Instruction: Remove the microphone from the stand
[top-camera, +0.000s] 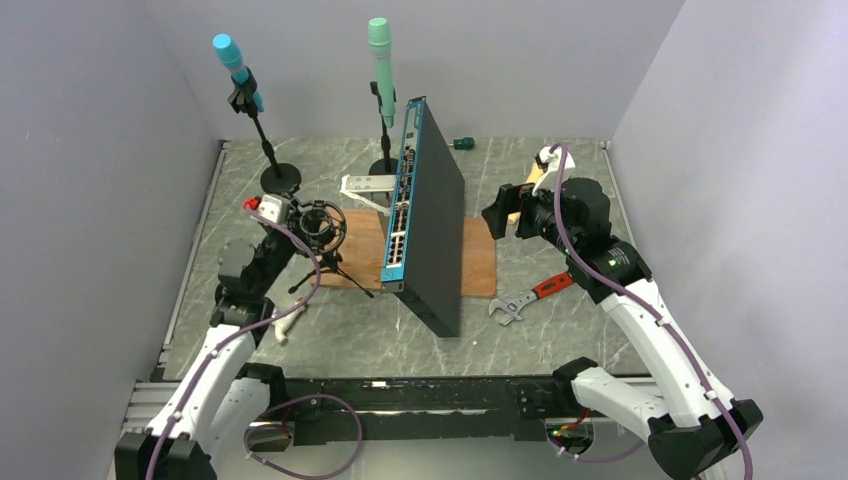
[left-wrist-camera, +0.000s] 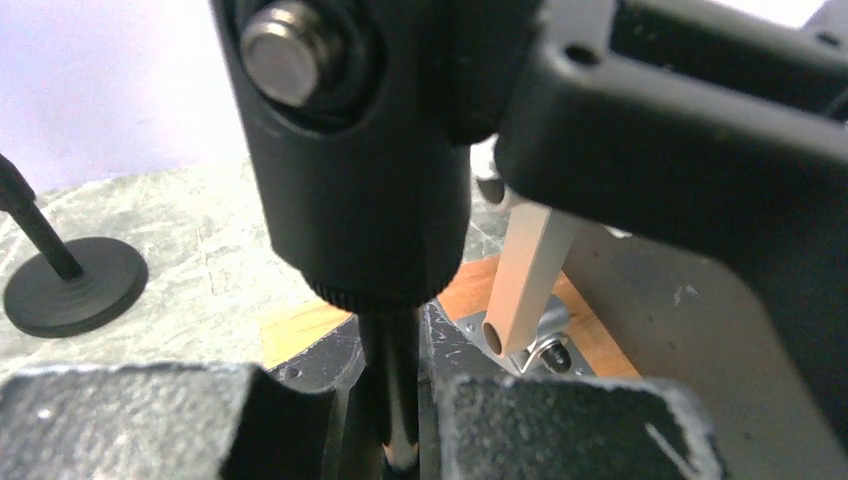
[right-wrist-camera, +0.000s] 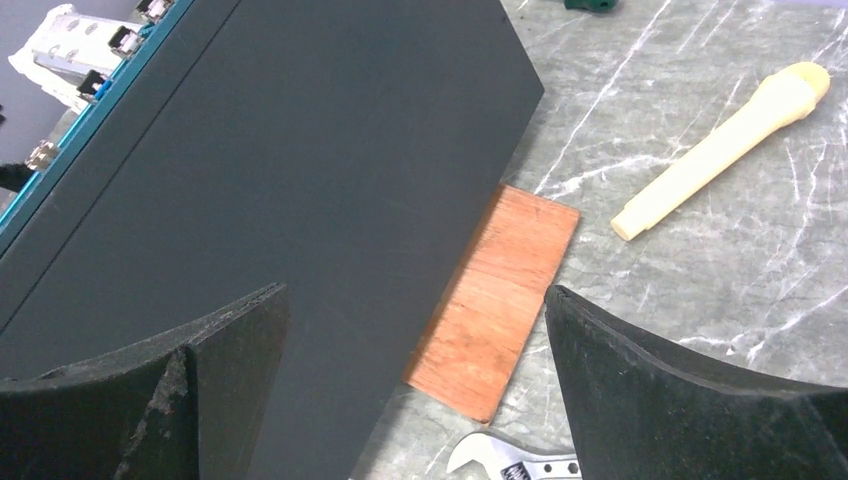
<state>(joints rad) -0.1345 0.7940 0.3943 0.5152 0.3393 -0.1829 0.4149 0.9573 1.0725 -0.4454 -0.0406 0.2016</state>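
At the back left, a blue mic (top-camera: 230, 55) is clipped in a round-based stand (top-camera: 281, 178). Nearer, the left end effector (left-wrist-camera: 385, 425) is closed tight on the thin stem (left-wrist-camera: 390, 365) of a tripod stand (top-camera: 335, 268), just under its black head (left-wrist-camera: 360, 200). The ring mount (top-camera: 322, 225) above is dark, and I cannot tell whether a mic sits in it. At back centre, a green mic (top-camera: 381, 60) stands upright in a second stand (top-camera: 385, 135). A switch (top-camera: 435, 220) stands on edge across a wooden board (top-camera: 480, 262) on the bench (top-camera: 350, 340). A wrench (top-camera: 525, 300) lies just right of the board. The right end effector (right-wrist-camera: 415, 320) hangs over the switch's dark side and the board, jaws wide apart, holding nothing. A cream mic (right-wrist-camera: 720, 150) lies loose on the bench beyond it.
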